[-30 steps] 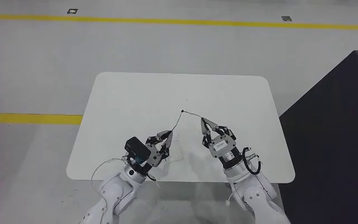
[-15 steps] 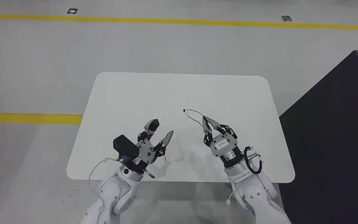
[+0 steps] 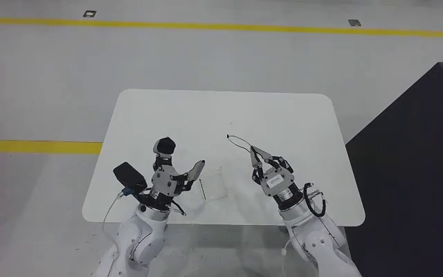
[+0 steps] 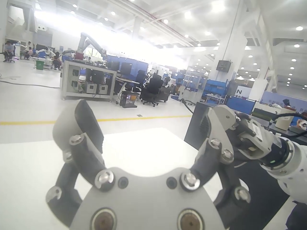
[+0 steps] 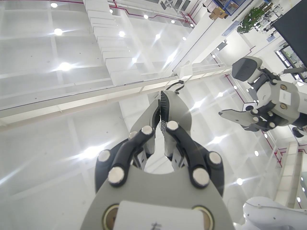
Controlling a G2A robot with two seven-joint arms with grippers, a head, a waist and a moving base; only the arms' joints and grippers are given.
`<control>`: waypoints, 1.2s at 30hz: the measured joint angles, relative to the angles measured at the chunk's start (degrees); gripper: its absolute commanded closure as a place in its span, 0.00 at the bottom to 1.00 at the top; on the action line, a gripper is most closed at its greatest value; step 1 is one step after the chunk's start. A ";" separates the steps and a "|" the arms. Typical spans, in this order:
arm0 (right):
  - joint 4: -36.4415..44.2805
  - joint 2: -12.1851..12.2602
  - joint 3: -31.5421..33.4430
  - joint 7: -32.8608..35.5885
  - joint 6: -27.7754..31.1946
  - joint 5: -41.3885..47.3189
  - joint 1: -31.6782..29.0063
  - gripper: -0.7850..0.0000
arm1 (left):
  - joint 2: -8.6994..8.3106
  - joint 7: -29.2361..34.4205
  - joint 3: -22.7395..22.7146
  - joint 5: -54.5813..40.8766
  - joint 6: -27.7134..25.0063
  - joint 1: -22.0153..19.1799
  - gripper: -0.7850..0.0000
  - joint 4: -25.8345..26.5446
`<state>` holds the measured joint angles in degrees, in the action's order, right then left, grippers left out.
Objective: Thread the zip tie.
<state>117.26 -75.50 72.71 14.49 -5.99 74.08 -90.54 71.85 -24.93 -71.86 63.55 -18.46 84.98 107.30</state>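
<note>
The zip tie [image 3: 240, 141] is off the table [image 3: 291, 111], pinched at one end by my right gripper [image 3: 254, 152]. Its thin black length runs out from those fingertips away from the robot and slantwise toward the left arm's side, ending in a small dark nub over the middle of the table. From the right wrist camera the zip tie [image 5: 177, 86] curls into a little hook just past the right gripper [image 5: 161, 96]. I cannot tell whether the tail has gone through the head or only bends back on itself. The right jaws are pressed together with just the strap between the pads, so that arm has the tie and sets its long axis. It is held high at the near edge with its fingers pointing out across the table. The left gripper [image 3: 181, 157] holds nothing. Its jaws are spread wide, one finger raised toward the far side and the other toward the right arm, and the free end lies ahead of it and off to its right, apart from both pads. In the left wrist camera the left gripper [image 4: 148, 111] looks out level over the tabletop with the right arm just beyond one finger. I judge the left gripper is done with the tie and is drawing further away to the left. A short dark sliver [image 3: 202, 188] lies on the table just beside the left gripper; I cannot make out what it is.
</note>
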 measured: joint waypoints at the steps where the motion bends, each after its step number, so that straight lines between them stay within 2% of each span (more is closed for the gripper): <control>1: 0.00 0.00 0.00 0.00 0.01 0.00 0.00 1.00 | 0.00 0.00 0.01 -0.01 -0.01 0.00 0.00 0.00; 19: 0.55 0.09 0.09 0.71 -0.52 -1.11 0.28 1.00 | 0.00 0.00 0.01 -0.03 0.01 -0.01 0.00 -0.01; 24: 1.70 0.91 1.28 8.63 -3.11 -9.28 -0.35 1.00 | 0.06 -0.11 -0.25 -0.51 0.54 0.00 0.00 0.15; 29: 3.63 2.05 3.78 20.59 -6.89 -14.41 -2.36 1.00 | 0.52 -1.69 -2.18 -5.55 6.18 0.19 0.00 0.66; 33: 4.15 2.63 5.27 28.73 -8.73 -13.61 -3.69 1.00 | 1.00 -1.77 -3.56 -11.94 10.23 -0.14 0.00 0.48; 36: 4.56 2.81 6.25 29.70 -8.86 -12.75 -3.94 1.00 | 1.05 -0.13 -3.42 -12.08 9.63 -0.31 0.00 0.69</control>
<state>121.82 -72.69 78.96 44.19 -14.85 61.33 -94.48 72.90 -25.06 -75.28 51.47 -8.83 84.67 107.99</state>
